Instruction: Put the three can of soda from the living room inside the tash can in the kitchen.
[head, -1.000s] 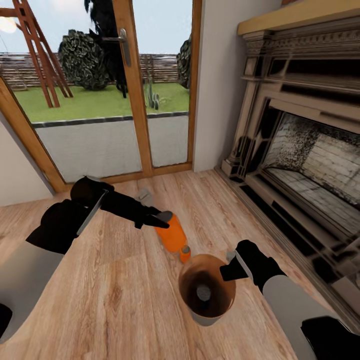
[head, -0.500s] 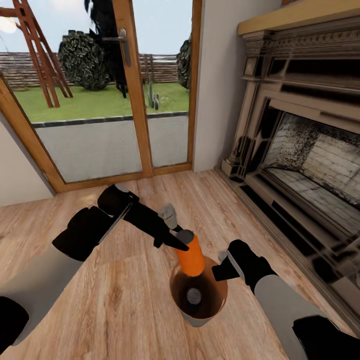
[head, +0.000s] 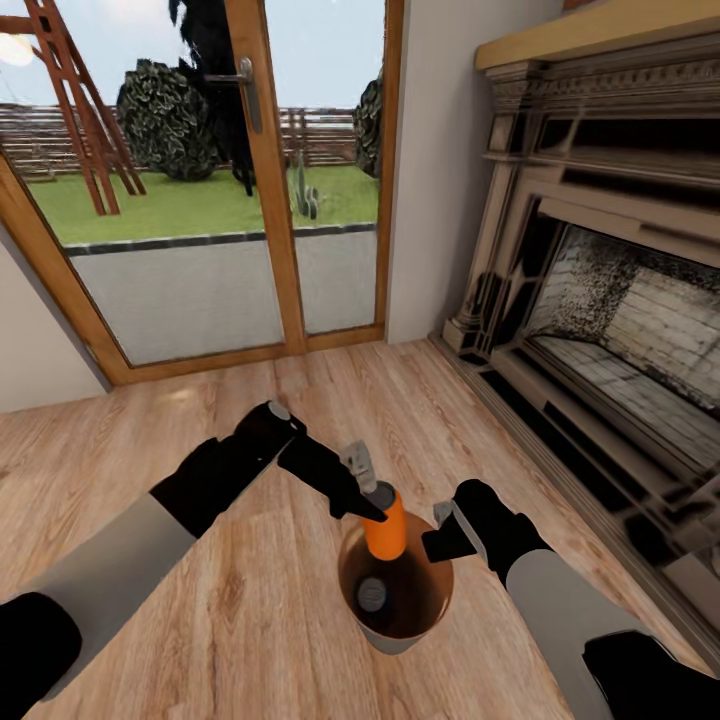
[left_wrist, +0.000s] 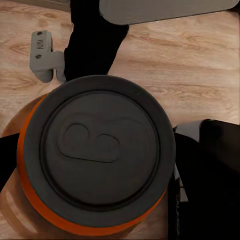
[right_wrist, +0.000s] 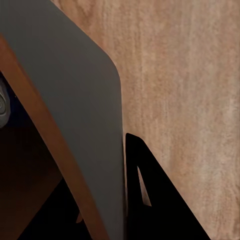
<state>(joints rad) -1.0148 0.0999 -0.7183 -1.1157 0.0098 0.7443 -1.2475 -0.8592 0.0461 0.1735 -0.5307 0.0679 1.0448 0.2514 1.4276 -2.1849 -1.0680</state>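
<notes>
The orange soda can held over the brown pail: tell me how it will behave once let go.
The orange cylindrical soda can with a grey metal top probably drops straight in, since it hangs upright, partly inside the glossy copper-brown round pail, in the left hand. It looks rigid and smooth, so it may slide. It could lean against another can at the bottom.

Over the last second the left gripper (head: 372, 497) swung across from beside the trash can (head: 395, 632) to a spot above its mouth, carrying a soda can (head: 384, 528) that turned from tilted to upright and sank until its lower end seemed to sit inside the rim. The pail shifted slightly leftward as the right gripper (head: 437, 545) drew in, while another can (head: 372, 595) slid about inside.
</notes>
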